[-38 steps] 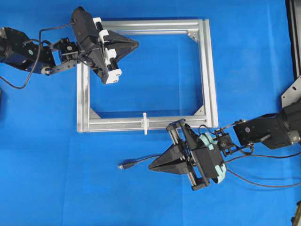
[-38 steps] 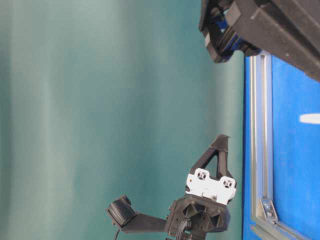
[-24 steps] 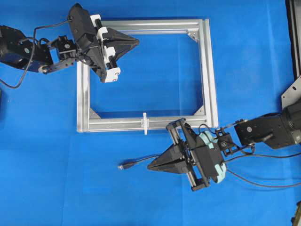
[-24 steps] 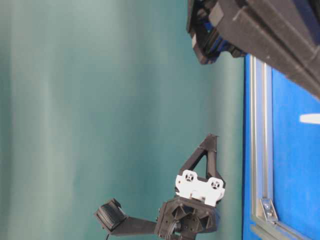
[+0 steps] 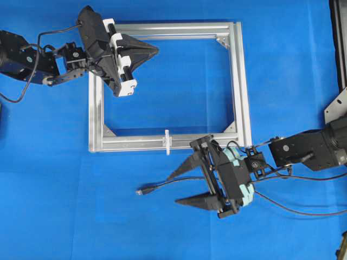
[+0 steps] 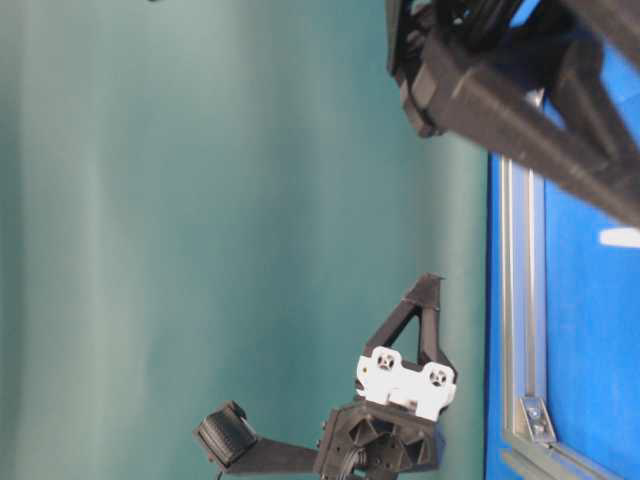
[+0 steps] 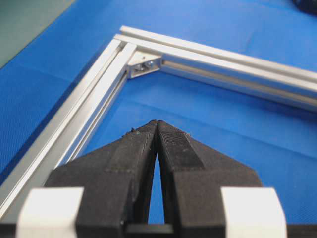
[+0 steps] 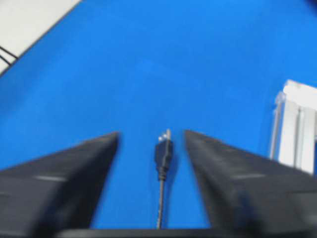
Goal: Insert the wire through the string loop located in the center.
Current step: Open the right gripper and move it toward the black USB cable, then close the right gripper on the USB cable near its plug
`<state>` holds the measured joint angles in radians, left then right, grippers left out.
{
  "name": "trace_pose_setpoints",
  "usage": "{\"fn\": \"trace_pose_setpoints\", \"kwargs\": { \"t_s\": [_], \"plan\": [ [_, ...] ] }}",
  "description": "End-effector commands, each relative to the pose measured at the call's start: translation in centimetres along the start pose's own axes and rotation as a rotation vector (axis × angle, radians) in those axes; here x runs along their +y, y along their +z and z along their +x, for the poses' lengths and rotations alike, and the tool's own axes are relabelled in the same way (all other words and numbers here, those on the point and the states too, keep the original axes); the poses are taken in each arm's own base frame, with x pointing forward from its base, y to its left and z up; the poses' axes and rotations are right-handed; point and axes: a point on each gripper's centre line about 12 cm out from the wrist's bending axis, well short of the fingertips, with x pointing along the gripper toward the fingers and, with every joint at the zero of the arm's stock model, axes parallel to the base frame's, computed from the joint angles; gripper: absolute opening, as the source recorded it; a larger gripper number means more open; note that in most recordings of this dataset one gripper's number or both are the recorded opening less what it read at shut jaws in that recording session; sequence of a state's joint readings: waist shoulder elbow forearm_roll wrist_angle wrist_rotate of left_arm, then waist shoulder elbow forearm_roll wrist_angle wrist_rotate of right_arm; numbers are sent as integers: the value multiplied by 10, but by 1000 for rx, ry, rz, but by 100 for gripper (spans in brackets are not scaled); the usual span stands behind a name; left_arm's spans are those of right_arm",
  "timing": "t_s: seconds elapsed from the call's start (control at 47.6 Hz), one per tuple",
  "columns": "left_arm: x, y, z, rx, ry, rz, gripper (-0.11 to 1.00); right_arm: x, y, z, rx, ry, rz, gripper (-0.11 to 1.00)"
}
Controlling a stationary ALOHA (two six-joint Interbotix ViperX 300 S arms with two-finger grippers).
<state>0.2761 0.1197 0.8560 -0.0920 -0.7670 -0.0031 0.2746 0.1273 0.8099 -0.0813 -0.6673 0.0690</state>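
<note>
Lying flat on blue counter [image 5: 65,179]: wire [image 5: 162,185], plug end pointing left, well apart from silver frame [image 5: 241,81]. Straddled by right claw [image 5: 183,187], jaws spread wide, one finger [image 5: 181,169] on each side of cable, no contact seen; wrist view shows plug [image 8: 164,150] centred in gap, metallic tip forward. Standing upright on near frame bar: string loop [image 5: 167,141], white, just up and left of right claw. Hovering over upper left frame corner: left claw [image 5: 155,51], jaws pressed together, nothing between them; tips [image 7: 157,124] meet in wrist view.
</note>
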Motion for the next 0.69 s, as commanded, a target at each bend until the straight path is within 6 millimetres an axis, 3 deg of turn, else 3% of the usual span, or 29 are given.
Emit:
{"fn": "trace_pose_setpoints", "kwargs": {
  "t_s": [0.0, 0.105, 0.315, 0.673],
  "plan": [
    [-2, 14, -2, -43, -6, -1, 0, -1, 14, 0, -32, -5, 2, 70],
    [-1, 13, -4, -40, -6, -1, 0, -1, 14, 1, -27, -9, 7, 91],
    [-1, 13, -4, -40, -6, -1, 0, -3, 6, 9, 16, -21, 21, 86],
    [-1, 13, -3, -37, -5, -2, 0, -10, -34, 34, 130, -71, 87, 86]
  ]
}}
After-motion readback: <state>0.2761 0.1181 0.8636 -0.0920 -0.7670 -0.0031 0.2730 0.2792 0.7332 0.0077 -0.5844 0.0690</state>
